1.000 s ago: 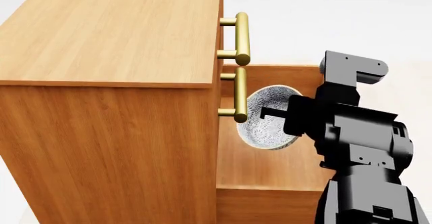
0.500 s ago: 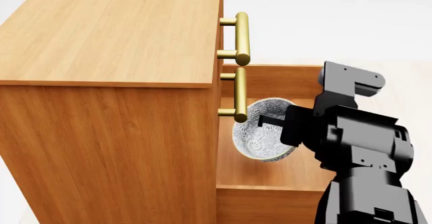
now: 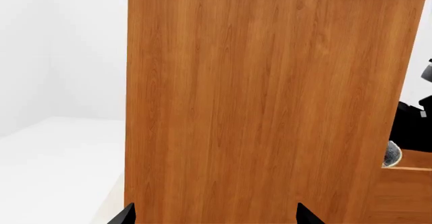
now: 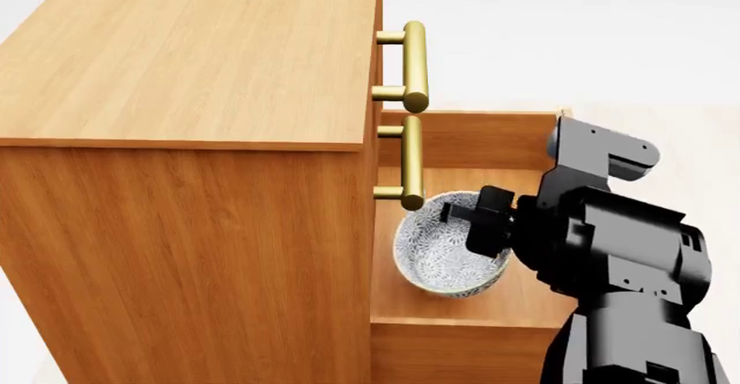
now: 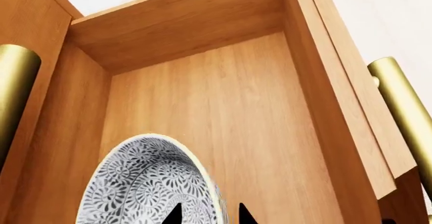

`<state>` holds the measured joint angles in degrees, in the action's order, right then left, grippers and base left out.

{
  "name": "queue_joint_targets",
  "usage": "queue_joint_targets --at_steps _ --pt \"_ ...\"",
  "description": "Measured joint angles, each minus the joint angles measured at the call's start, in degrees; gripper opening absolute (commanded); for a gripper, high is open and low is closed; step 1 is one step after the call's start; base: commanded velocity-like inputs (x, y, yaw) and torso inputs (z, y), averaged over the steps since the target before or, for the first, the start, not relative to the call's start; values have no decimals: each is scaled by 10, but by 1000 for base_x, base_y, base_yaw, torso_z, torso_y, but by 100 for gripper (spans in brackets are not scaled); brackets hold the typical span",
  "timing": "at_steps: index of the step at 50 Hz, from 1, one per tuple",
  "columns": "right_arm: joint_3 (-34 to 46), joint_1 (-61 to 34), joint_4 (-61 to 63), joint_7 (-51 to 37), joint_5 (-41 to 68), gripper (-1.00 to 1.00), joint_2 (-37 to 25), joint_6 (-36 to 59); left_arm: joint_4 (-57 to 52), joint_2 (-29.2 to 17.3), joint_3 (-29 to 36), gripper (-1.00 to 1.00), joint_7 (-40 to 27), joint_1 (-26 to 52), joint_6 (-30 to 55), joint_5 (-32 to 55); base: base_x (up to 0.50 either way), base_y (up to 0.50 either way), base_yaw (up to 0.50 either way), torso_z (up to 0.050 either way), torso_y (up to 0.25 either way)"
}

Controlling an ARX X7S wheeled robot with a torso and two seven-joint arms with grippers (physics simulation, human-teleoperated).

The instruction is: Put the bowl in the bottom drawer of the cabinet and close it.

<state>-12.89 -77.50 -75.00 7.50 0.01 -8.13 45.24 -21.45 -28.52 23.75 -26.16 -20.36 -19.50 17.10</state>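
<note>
Right gripper pinched on rim of small white bowl with blue-grey floral pattern, held over floor of open orange-brown wooden bottom drawer. Release path: straight down. Beyond, tall orange-brown cabinet. Left gripper spread, idle beside it.
</note>
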Motion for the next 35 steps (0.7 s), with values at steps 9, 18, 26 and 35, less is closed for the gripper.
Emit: queue_joint_targets --at_steps 9,18,26,35 --pt "8 -2 0 6 -6 100 0 -17 -3 -1 1 100 -2 -1 2 0 0 0 0 0 0" --pt "29 -8 0 15 -12 100 2 -40 11 2 2 100 3 0 -10 -1 0 0 0 0 0" --pt "49 -17 0 23 -15 100 2 -63 26 5 3 100 7 0 -23 -1 0 0 0 0 0" --pt "64 -34 1 28 -14 100 -2 -82 29 5 3 100 9 0 -29 0 0 0 0 0 0"
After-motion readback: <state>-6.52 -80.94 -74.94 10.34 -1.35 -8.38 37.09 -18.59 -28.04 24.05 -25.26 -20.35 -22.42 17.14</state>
